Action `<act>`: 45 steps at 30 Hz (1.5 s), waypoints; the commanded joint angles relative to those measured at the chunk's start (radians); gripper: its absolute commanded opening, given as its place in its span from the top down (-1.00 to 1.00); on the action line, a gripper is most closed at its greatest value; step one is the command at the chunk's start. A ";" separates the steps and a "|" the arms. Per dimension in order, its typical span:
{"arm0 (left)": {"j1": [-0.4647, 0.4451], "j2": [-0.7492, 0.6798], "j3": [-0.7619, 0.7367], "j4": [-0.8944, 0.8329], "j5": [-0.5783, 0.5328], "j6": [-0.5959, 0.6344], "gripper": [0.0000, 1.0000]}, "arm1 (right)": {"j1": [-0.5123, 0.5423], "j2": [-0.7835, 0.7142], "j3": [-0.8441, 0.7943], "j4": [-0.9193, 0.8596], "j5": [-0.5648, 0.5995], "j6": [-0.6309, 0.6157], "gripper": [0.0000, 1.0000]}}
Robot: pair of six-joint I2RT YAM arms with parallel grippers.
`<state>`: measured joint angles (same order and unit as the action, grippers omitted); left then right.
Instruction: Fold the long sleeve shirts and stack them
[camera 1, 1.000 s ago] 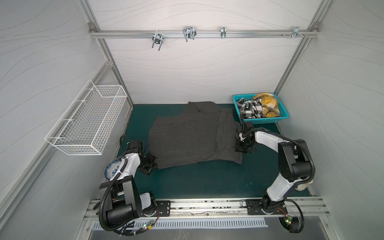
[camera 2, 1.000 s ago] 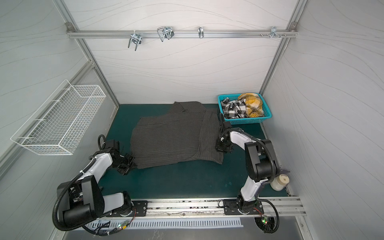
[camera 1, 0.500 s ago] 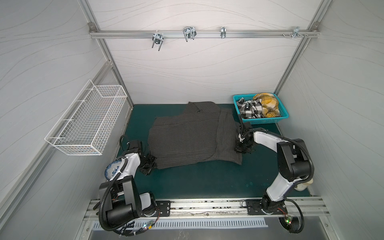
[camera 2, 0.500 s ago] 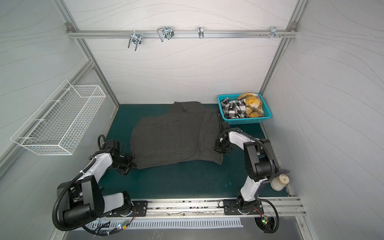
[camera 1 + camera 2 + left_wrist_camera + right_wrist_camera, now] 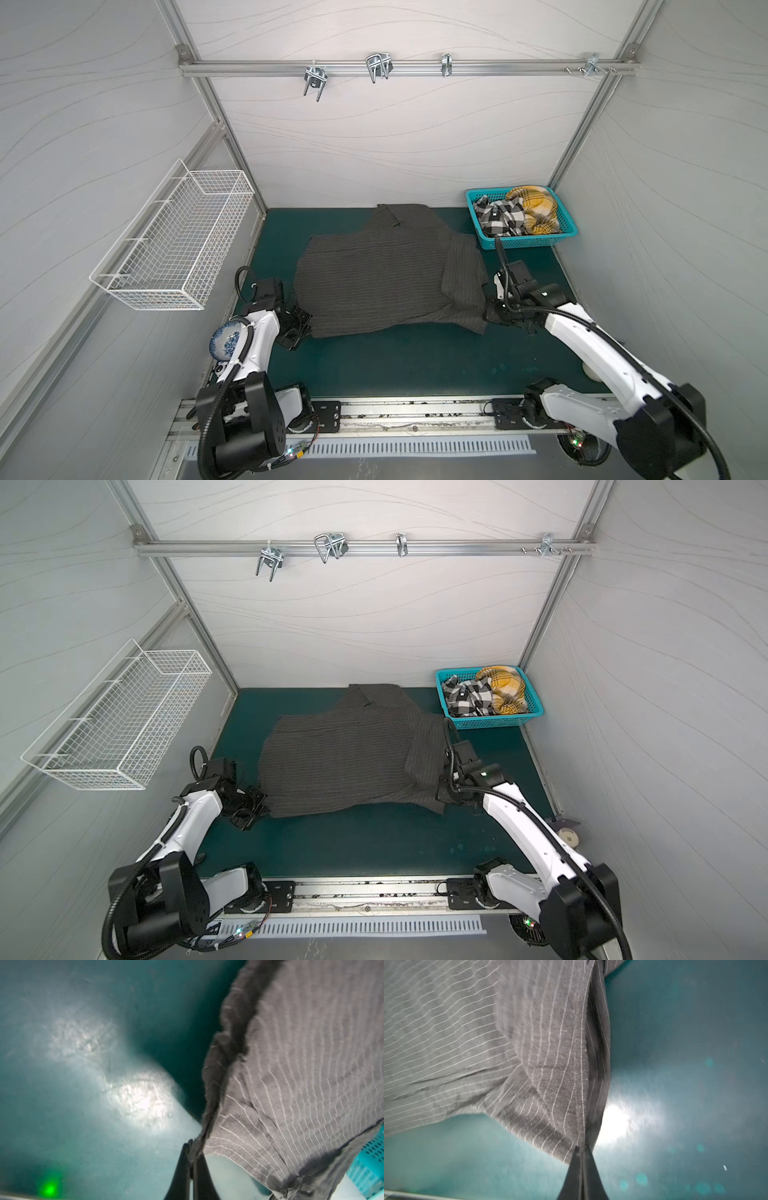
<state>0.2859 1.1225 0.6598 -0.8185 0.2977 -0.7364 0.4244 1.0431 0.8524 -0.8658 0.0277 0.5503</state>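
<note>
Clamped since a second ago, when they stood slightly parted, the jaws of the right gripper [image 5: 487, 316] are pinching the near right corner of the charcoal pinstriped shirt [image 5: 374, 278], which is lying spread on the green worktop [image 5: 415, 361] in both top views. The left gripper [image 5: 306, 326] is holding the shirt's near left corner, its jaws clenched on the cloth. A teal basket [image 5: 523, 243] is sitting at the far right of the worktop, holding the black-and-white plaid shirt [image 5: 498, 216] and the yellow plaid shirt [image 5: 536, 205], crumpled side by side.

Through the left wrist camera, the left gripper [image 5: 192, 1151] is biting the hem of the charcoal pinstriped shirt [image 5: 291, 1064] with its black jaws pressed together, the teal basket [image 5: 369, 1159] showing past the cloth.

Through the right wrist camera, the right gripper [image 5: 580, 1149] is squeezing a doubled hem edge of the charcoal pinstriped shirt [image 5: 488, 1032], pinstripes fanning away above the worktop [image 5: 675, 1043].
</note>
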 commanded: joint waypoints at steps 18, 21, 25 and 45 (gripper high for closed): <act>-0.004 0.486 0.374 0.155 0.013 -0.114 1.00 | -0.162 0.798 0.780 0.121 -0.058 -0.170 1.00; 0.003 0.569 0.410 0.173 0.001 -0.117 1.00 | -0.165 0.896 0.829 0.142 -0.085 -0.185 1.00; 0.006 0.626 0.459 0.166 -0.027 -0.128 0.42 | -0.164 1.009 0.904 0.135 -0.110 -0.193 1.00; -0.311 0.599 0.351 0.281 0.005 -0.245 0.56 | -0.115 0.810 0.559 0.123 -0.144 -0.210 -0.55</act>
<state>-0.0151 1.6794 0.9936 -0.5911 0.2764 -0.9531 0.3302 1.7962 1.4521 -0.7853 -0.0238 0.3534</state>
